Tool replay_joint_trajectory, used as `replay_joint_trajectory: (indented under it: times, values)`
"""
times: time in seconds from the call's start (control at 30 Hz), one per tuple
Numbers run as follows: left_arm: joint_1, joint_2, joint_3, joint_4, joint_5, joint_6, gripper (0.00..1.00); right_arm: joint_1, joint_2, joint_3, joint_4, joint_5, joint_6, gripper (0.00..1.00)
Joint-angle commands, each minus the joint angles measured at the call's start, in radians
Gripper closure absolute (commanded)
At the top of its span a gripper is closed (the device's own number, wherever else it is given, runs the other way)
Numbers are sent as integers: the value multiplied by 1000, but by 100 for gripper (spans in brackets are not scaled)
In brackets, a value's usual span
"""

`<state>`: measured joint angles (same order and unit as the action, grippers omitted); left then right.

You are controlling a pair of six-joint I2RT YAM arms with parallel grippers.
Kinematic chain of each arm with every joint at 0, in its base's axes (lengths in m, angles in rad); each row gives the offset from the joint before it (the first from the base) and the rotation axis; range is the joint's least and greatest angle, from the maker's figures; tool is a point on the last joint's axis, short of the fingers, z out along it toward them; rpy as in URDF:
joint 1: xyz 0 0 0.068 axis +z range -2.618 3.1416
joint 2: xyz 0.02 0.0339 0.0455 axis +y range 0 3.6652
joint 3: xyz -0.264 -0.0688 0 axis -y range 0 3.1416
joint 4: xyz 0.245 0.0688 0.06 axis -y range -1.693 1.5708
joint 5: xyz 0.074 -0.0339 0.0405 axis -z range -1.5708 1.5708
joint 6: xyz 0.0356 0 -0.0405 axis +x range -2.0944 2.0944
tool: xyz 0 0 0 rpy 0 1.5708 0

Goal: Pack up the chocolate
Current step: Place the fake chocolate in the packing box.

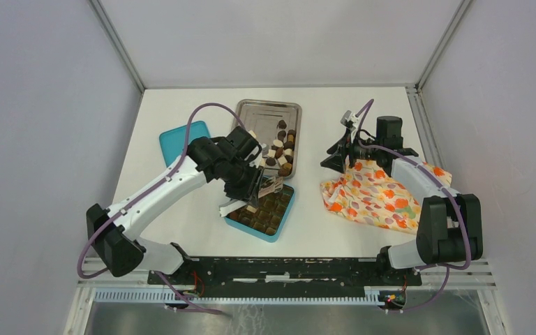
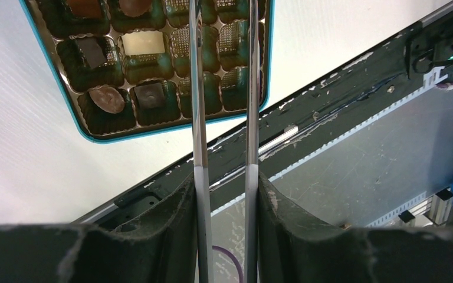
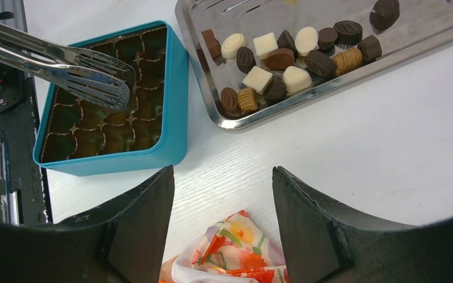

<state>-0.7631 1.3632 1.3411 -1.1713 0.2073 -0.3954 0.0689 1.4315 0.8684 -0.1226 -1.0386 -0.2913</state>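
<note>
The white counter [image 1: 363, 230] sits inside a pale grey-walled booth with aluminium framing. The placing step seems to be in hand: the left end effector [image 1: 253, 183] is clenched on steel tongs [image 3: 88, 76], whose tips hover over the teal compartmented box [image 3: 153, 156]. I cannot tell whether they carry a piece. Most of the chocolate [image 3: 283, 59] lies in the steel tray [image 3: 253, 15] just beside the box, and a few pieces sit in the box's cells. The next move probably calls for opening the tongs over the box. The right end effector [image 3: 221, 177] hangs released and empty above the floral cloth [image 1: 373, 195].
</note>
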Motion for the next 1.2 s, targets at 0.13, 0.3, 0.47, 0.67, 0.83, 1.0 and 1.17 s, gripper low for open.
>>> replay_joint_trajectory:
  times: [0.13,0.3,0.47,0.67,0.83,1.0,1.17]
  values:
    - [-18,36,4,29,-51,11,85,-3,-13,-9,34,-13,0,32]
    - [-18,45,0,29,-74,13,78,-4,-15,-11,35,-14,-1,32]
    - [-18,56,-6,35,-83,16,71,-4,-16,-11,36,-14,-2,32]
    - [-18,60,-14,46,-88,18,65,-4,-18,-12,35,-15,-2,33]
    - [-17,57,-26,49,-94,18,61,-4,-18,-12,36,-16,-2,33]
    - [-18,52,-28,50,-98,12,59,-3,-19,-13,35,-18,-2,33]
    - [-18,47,-30,54,-100,12,58,-3,-18,-13,37,-19,0,33]
